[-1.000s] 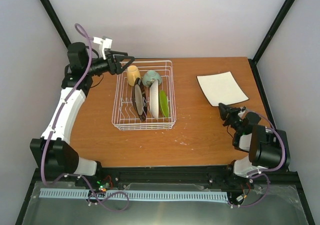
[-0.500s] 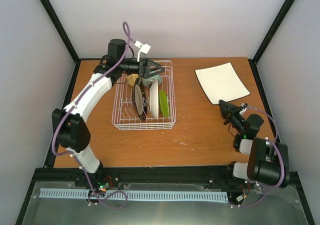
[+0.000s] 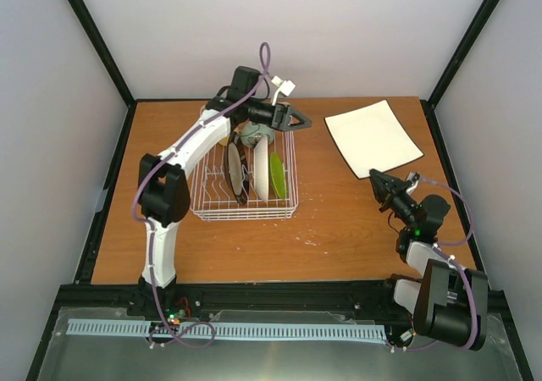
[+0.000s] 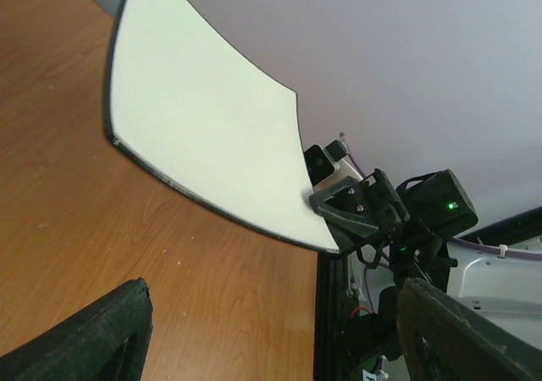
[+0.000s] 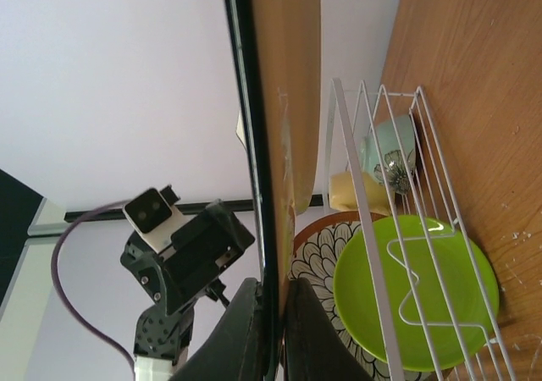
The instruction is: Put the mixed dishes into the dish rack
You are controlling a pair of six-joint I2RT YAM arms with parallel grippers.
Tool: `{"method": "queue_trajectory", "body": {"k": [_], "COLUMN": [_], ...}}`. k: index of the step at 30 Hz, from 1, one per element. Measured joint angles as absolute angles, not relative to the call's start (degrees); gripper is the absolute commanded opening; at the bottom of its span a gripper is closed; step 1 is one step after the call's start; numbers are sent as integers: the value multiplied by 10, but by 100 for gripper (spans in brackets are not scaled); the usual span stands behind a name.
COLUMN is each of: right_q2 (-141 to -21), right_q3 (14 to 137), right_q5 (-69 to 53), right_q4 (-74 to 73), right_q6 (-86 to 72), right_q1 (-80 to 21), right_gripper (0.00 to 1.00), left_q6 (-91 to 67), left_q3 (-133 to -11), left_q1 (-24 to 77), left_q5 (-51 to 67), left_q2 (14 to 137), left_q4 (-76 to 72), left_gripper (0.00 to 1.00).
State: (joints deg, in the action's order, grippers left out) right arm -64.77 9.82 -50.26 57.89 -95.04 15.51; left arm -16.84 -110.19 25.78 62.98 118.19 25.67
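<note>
Square white plate (image 3: pixel 373 140) looks broad overhead, edge-on inside right claw (image 5: pixel 273 300)

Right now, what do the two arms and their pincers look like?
Both arms have white links and black joints: left arm, right arm. A purple cable runs along each. The left pincer and right pincer are black and tapered; a white camera block sits on the left wrist.

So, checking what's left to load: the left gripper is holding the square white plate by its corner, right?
Not quite: the right gripper holds the square white plate by its corner, as the top view shows; the left gripper is open and empty.
</note>
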Motion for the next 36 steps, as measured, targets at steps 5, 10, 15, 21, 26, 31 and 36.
{"method": "queue_trajectory", "body": {"k": [5, 10, 15, 21, 26, 31, 36], "right_q2": [-631, -618, -603, -584, -573, -570, -568], "right_q3": [102, 109, 116, 128, 133, 135, 141], "right_q5": [-510, -518, -522, -528, -528, -527, -516], "right_q4": [554, 541, 524, 499, 479, 454, 443], "right_q6": [-951, -950, -950, -947, -934, -919, -903], "right_q1": [153, 153, 152, 149, 134, 120, 106], "right_gripper": [3, 3, 3, 3, 3, 3, 3], "left_q6": [-173, -182, -191, -211, -250, -291, -329], "left_q3": [-1186, -1251, -1282, -1284, -1287, -1293, -1294], "left_q1": [283, 295, 298, 305, 317, 326, 324], "left_q5": [635, 636, 632, 638, 661, 683, 681], "left_q2": [1246, 1296, 1335, 1366, 1383, 1384, 1387], "left_q4": [271, 272, 274, 268, 237, 191, 160], "left_gripper": [79, 79, 79, 79, 78, 63, 13]}}
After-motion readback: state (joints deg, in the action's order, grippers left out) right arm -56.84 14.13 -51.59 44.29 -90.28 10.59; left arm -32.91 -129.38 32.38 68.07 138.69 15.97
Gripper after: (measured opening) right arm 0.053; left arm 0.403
